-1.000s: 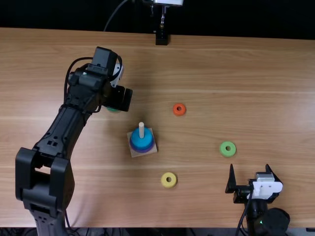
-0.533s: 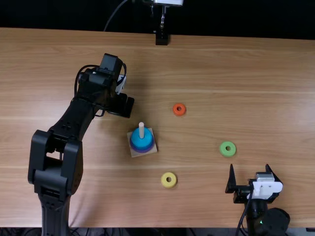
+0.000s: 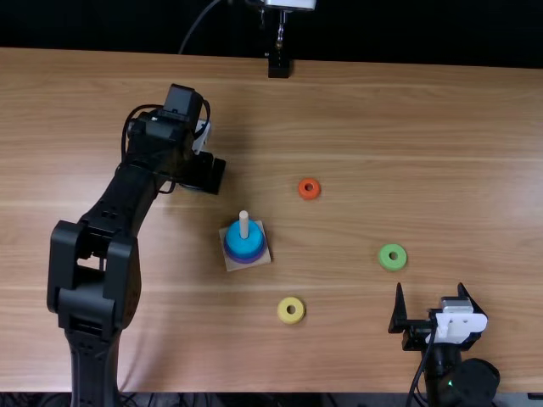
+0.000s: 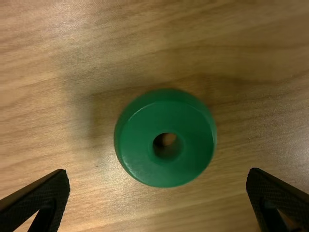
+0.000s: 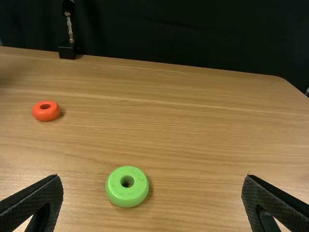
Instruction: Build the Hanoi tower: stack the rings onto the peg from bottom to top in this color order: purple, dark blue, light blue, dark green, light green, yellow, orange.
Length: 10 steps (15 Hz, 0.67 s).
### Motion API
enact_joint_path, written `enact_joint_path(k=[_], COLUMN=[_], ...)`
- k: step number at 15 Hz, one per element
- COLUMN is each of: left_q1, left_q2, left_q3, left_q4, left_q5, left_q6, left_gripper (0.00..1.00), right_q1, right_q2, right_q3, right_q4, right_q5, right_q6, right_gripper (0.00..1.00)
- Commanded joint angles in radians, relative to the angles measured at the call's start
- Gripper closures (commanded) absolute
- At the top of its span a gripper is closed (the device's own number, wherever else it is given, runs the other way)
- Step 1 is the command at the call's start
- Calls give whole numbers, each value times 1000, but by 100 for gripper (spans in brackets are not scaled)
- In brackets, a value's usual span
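Since half a second ago, the left gripper (image 3: 204, 173) has shifted slightly towards 11 o'clock, with 12 o'clock the table's far side; the orange ring (image 3: 309, 188), light green ring (image 3: 393, 257), yellow ring (image 3: 291, 310) and right gripper (image 3: 431, 288) have not moved.

The left gripper's fingers (image 4: 54, 186) are spread wide, well clear on either side of the dark green ring (image 4: 186, 150), which lies flat on the table (image 4: 43, 121) with its hole upward. That placing looks meant for lining up a grasp: the shift is probably a small centring correction, so that both pads meet the ring's sides evenly. Closing off-centre could push it askew. The right gripper's fingers (image 5: 44, 195) are also wide and hold nothing; it seems parked, leaving room for the other arm.

The holder is the square base (image 3: 233, 264) with its upright peg (image 3: 244, 222). On the peg sits the light blue ring (image 3: 244, 241), above the purple ring (image 3: 246, 259); a dark blue one between cannot be told apart with certainty. Dark green seems the next layer due. From the peg, the left gripper is at about 11 o'clock, orange between 1 and 2, light green about 3, yellow about 5.
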Motion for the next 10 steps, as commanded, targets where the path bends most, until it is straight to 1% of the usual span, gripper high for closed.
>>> enact_joint_path(k=[1, 6, 8, 10], left_q1=[12, 13, 13, 13], left_q2=[42, 75, 95, 97], left_q3=[40, 69, 83, 86], left_q4=[3, 5, 5, 3], left_q5=[-4, -2, -4, -4], left_q6=[11, 15, 33, 35], left_gripper=[0, 0, 0, 0], right_q1=[-12, -12, -12, -12], right_q2=[-13, -13, -13, -13], right_q3=[-69, -69, -69, -69], right_q4=[-55, -55, -55, -55], right_q5=[9, 9, 9, 9], right_q6=[7, 7, 7, 7], right_gripper=[0, 0, 0, 0])
